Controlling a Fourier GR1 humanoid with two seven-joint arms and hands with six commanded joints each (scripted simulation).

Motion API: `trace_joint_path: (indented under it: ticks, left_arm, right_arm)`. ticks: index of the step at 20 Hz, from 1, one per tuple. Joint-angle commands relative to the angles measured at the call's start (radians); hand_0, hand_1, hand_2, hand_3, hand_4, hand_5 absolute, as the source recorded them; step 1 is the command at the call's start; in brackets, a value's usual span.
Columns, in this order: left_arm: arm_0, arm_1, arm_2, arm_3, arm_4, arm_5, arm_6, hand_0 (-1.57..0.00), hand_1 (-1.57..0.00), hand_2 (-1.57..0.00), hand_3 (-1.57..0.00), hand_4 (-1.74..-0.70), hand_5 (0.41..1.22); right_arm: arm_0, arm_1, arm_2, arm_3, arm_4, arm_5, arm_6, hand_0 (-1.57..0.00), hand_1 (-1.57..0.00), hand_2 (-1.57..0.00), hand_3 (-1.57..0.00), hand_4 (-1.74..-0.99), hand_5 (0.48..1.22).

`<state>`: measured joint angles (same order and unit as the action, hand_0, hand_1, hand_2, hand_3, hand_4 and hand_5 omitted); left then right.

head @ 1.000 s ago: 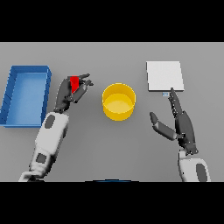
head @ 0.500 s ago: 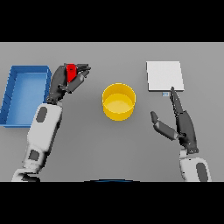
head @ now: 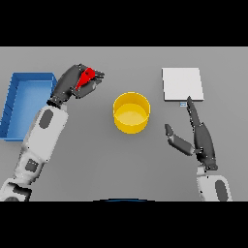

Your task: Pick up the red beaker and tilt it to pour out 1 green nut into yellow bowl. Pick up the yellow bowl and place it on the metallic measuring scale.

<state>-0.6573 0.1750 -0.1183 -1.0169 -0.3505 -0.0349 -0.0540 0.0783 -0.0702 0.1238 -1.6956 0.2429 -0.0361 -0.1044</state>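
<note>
The red beaker is held off the table, tilted, in my left hand, whose fingers and thumb curl round it; only part of the beaker shows between them. It sits left of and behind the yellow bowl, which stands at the table's middle. I cannot see a green nut. The metallic measuring scale, a flat pale square, lies at the back right. My right hand hovers open to the right of the bowl, just in front of the scale, fingers straight and pointing away.
A blue open bin stands at the far left, close beside my left forearm. The grey table stretches in front of the bowl.
My left hand has lifted the red beaker up and away, then shifted it right toward the bowl and tilted it. The right hand has stayed put.
</note>
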Motion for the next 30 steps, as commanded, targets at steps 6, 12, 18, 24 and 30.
trace_joint_path:
  ticks: [6, 12, 18, 24, 30]
  left_arm:
    - [-0.087, 0.051, -0.180, -0.019, -0.212, -0.069, 0.089, -1.57, -1.57, -1.57, -1.57, -1.74, 1.147]
    - [-0.204, 0.079, -0.367, 0.041, -0.445, -0.173, 0.146, -1.57, -1.57, -1.57, -1.57, -1.69, 1.202]
    - [-0.328, 0.097, -0.514, 0.125, -0.609, -0.281, 0.077, -1.57, -1.57, -1.57, -1.33, -1.72, 1.216]
    - [-0.420, 0.071, -0.629, 0.189, -0.724, -0.311, -0.025, -1.57, -1.57, -1.57, -1.48, -1.73, 1.220]
    - [-0.502, 0.087, -0.761, 0.213, -0.856, -0.306, -0.113, -1.57, -1.57, -1.57, -1.55, -1.74, 1.221]
  right_arm:
    - [-0.002, 0.000, 0.002, -0.010, -0.018, 0.021, 0.022, 0.00, 0.00, 0.00, 0.00, -1.182, 0.668]
    - [0.016, 0.000, 0.002, -0.032, -0.023, 0.022, 0.031, 0.00, 0.00, 0.00, 0.00, -1.191, 0.675]
    - [0.034, 0.026, -0.005, -0.023, -0.063, 0.029, 0.026, 0.00, 0.00, 0.00, 0.00, -1.202, 0.651]
    - [0.031, 0.030, -0.011, -0.011, -0.042, 0.003, 0.007, 0.00, 0.00, 0.00, 0.00, -1.214, 0.600]
    - [0.012, 0.025, -0.012, -0.014, -0.027, -0.008, 0.007, 0.00, 0.00, 0.00, 0.00, -1.160, 0.569]
